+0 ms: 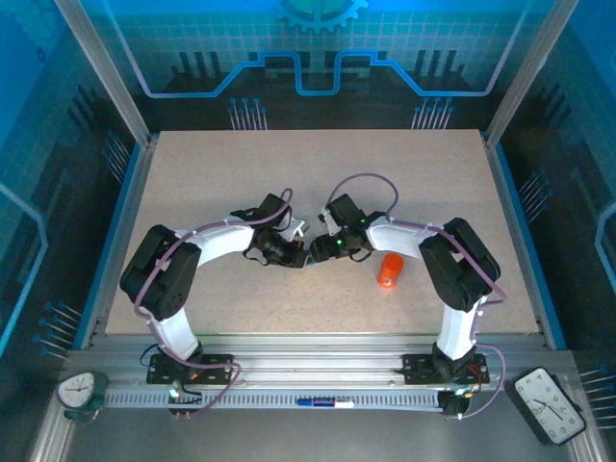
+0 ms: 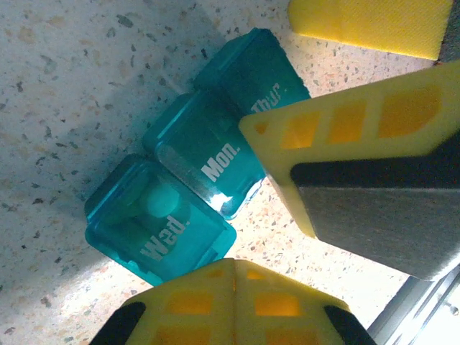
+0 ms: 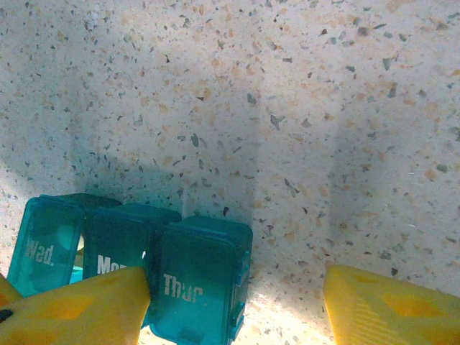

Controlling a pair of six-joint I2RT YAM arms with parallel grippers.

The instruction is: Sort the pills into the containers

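Note:
The containers are one dark-teal pill box (image 2: 194, 187) lying on the speckled table, its closed lids marked Wed., Mon. and Thur. A rounded pill (image 2: 159, 200) shows through the Wed. lid. My left gripper (image 2: 233, 277) is shut with nothing in it, its tips just beside the Wed. end. In the right wrist view the pill box (image 3: 194, 277) sits at the lower left. My right gripper (image 3: 237, 309) is open and straddles the Thur. compartment, one finger (image 3: 79, 309) over the Mon. lid, the other well off to the right. In the top view both grippers (image 1: 289, 252) (image 1: 324, 247) meet mid-table.
An orange cylindrical bottle (image 1: 389, 272) stands upright just right of the right gripper. The right gripper's yellow fingers (image 2: 345, 129) loom over the Thur. end in the left wrist view. Bare table (image 1: 241, 173) stretches behind both arms.

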